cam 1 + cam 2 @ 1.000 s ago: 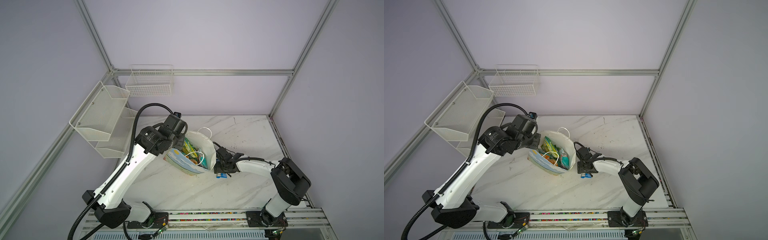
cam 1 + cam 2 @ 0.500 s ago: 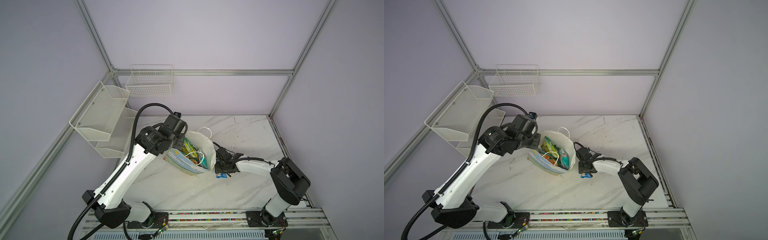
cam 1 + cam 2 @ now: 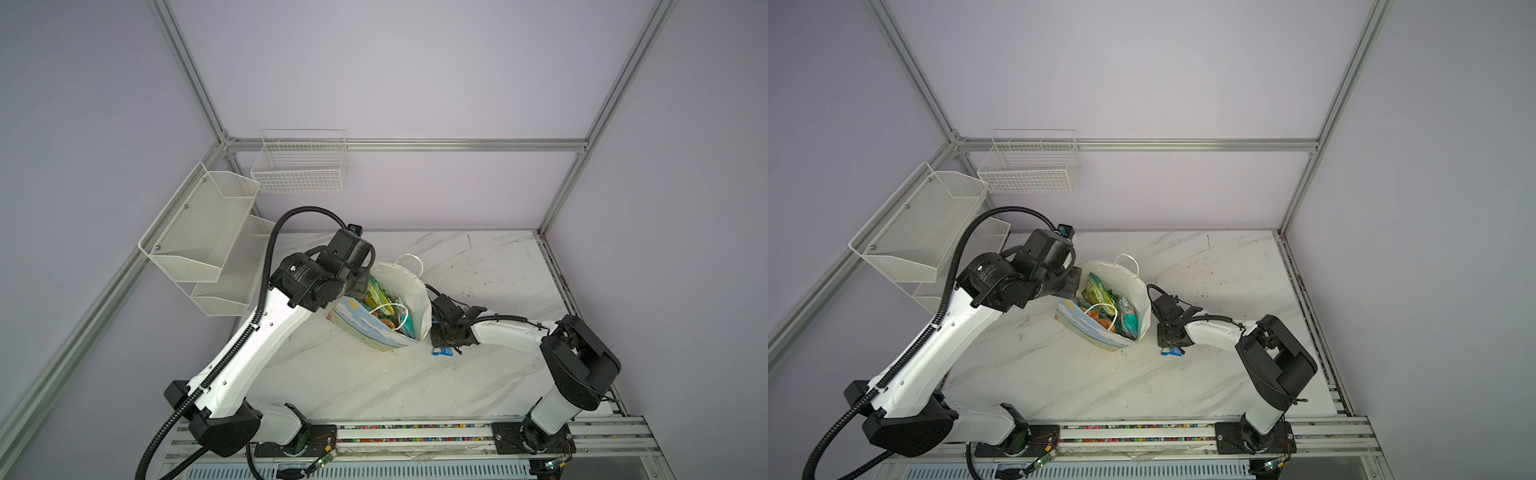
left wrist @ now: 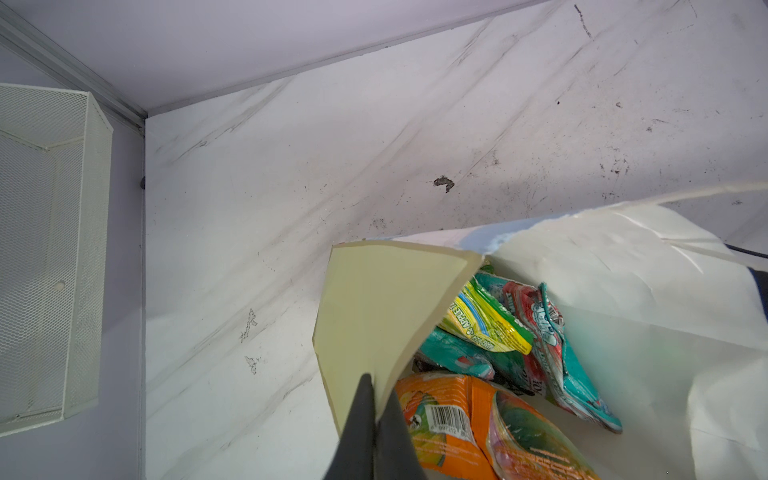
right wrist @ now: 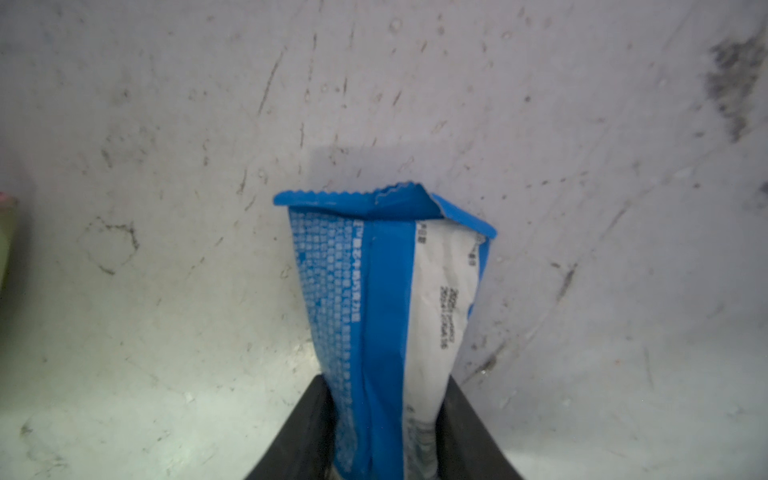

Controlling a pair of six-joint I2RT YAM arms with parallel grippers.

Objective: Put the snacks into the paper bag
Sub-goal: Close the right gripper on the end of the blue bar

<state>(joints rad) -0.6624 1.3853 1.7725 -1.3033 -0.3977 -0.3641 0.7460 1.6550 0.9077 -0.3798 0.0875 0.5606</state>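
1. Nearest, the white marble-patterned surface [image 3: 374, 374], scuffed with dark marks, carries the blue packet [image 5: 365, 291]. The right claw [image 5: 386, 390] grips one end of it. Its fine print is unreadable, and a date code runs along its white strip.
2. Just beside it, the paper bag [image 3: 409, 291] stands tilted and open, with the left claw [image 4: 376, 384] clamped on its rim flap.
3. Inside lie an orange packet [image 4: 449, 424] with a barcode, a green packet [image 4: 486, 328] reading "APPLE", and teal packets [image 4: 573, 374].
4. Farthest, mesh shelves [image 3: 199, 232] and a wire basket [image 3: 299, 166] hang on lavender walls [image 3: 415, 83].
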